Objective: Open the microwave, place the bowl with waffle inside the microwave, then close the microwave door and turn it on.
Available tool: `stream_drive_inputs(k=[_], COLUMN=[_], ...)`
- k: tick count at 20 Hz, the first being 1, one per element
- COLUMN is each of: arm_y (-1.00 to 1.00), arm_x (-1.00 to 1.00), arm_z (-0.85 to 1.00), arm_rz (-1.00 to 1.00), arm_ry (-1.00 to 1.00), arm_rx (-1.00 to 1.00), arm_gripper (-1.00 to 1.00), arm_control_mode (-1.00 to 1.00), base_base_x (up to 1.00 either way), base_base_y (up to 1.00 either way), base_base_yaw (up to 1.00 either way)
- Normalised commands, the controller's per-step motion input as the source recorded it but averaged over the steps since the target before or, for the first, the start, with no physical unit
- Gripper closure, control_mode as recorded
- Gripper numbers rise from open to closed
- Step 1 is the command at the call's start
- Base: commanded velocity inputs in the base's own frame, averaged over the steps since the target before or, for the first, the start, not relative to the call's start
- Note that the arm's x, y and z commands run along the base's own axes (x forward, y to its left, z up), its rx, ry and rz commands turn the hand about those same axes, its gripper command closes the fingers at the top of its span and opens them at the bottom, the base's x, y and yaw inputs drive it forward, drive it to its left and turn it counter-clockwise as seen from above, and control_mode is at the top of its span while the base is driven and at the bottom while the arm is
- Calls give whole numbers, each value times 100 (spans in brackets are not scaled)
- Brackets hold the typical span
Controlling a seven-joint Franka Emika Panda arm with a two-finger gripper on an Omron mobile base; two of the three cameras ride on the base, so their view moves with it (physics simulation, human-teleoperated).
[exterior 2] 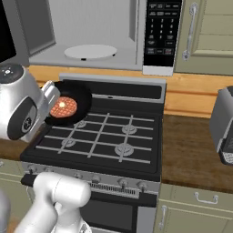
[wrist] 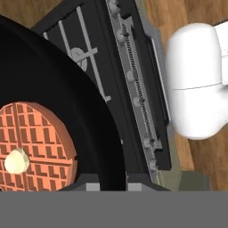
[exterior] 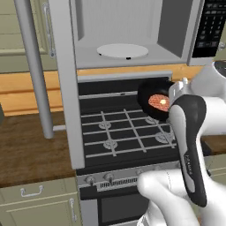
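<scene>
The microwave (exterior: 132, 22) hangs open above the stove, its white turntable (exterior: 122, 50) bare. The microwave door (exterior: 66, 88) is swung out to the left, with its long bar handle (exterior: 35, 70) in front. The black bowl (exterior: 150, 93) is held tilted in the air over the back right burners, with the waffle (exterior: 159, 102) inside it. My gripper (exterior: 174, 95) is shut on the bowl's rim. From the right, the gripper (exterior 2: 49, 102) grips the bowl (exterior 2: 81, 96) and waffle (exterior 2: 63, 108) below the turntable (exterior 2: 90, 51). The hand view has bowl (wrist: 67, 98), waffle (wrist: 33, 147) and gripper (wrist: 113, 183).
The black gas stove (exterior: 119, 132) lies under the bowl, knobs along its front. The keypad panel (exterior 2: 161, 32) is on the microwave's right side. A toaster (exterior 2: 223, 127) stands on the wooden counter (exterior 2: 191, 150) to the right. Beige cabinets (exterior: 35, 198) sit below.
</scene>
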Motion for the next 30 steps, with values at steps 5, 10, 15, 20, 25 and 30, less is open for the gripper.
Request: stream_drive_inputs(k=[5,10,15,20,25,30], arm_y=[-12,0,0,-4,0,0], arm_x=[-2,35,75,86,89,70], arm_z=[61,45,24,7,2,0], arm_rz=[4,5,2,0,1,1], arm_ry=[-14,-15,-3,-2,-11,-21], arm_rx=[-2,-17,-19,-9,-5,0], arm_gripper=[100,100,100,100,100,100], arm_control_mode=[-100,-100,-100,-100,-100,-100], base_base_x=[0,0,0,0,0,0], base_base_y=[0,0,0,0,0,0], base_base_yaw=[0,0,0,0,0,0])
